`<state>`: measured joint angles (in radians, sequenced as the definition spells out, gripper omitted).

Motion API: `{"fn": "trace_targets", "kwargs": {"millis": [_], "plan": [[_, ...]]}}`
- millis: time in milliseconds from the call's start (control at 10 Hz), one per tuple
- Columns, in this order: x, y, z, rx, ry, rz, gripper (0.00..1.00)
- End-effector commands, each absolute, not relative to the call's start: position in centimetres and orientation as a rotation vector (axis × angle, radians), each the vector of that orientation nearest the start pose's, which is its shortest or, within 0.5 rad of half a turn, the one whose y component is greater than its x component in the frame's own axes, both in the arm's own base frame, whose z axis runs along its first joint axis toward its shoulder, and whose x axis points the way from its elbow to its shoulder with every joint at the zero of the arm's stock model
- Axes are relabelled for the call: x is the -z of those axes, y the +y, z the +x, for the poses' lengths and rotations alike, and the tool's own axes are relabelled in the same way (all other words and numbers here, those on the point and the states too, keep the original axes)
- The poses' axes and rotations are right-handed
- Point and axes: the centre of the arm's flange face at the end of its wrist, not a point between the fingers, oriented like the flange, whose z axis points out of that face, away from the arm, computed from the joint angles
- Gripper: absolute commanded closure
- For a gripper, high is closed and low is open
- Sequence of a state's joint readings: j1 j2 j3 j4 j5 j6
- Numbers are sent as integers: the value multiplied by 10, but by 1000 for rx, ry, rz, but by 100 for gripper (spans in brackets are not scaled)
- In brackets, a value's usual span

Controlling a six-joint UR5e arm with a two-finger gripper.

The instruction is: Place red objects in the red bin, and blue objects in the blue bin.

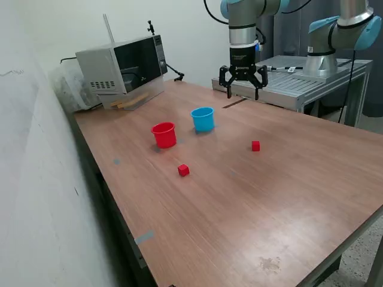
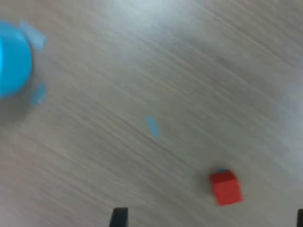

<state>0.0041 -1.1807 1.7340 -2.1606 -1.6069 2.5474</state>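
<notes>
Two tiny red cubes lie on the wooden table: one (image 1: 183,170) in front of the red cup, one (image 1: 255,146) toward the exterior view's right; the wrist view shows one red cube (image 2: 226,187). The red cup (image 1: 164,134) and the light blue cup (image 1: 203,119) stand side by side; the blue cup (image 2: 13,59) also shows in the wrist view. No dark blue cubes are visible. My gripper (image 1: 243,91) hangs open and empty above the table's far side, behind and to the right of the blue cup; its fingertips (image 2: 118,216) are spread wide apart.
A microwave (image 1: 122,66) stands at the table's far left corner with wooden sticks (image 1: 130,102) in front of it. A second arm (image 1: 335,36) stands on a metal bench (image 1: 302,84) behind the table. Bits of blue tape (image 2: 153,126) mark the tabletop.
</notes>
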Motion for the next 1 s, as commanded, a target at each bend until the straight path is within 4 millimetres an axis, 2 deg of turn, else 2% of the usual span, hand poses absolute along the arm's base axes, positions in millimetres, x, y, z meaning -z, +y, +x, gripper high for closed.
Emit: {"fn": "trace_targets", "kwargs": {"millis": [0,200,300,400,500,700,900], "plan": [[-253,-180,-575,-40,827,-3047,0],[-244,-196,-575,-43,772,-3064,0],[-231,-197,-582,-58,789,-3061,0],[-195,-197,-587,-13,794,-3053,0],[-175,-196,-585,-22,795,-3055,0],[-162,-199,-592,-24,814,-3092,0],[-137,-201,-599,49,824,-3116,0]]}}
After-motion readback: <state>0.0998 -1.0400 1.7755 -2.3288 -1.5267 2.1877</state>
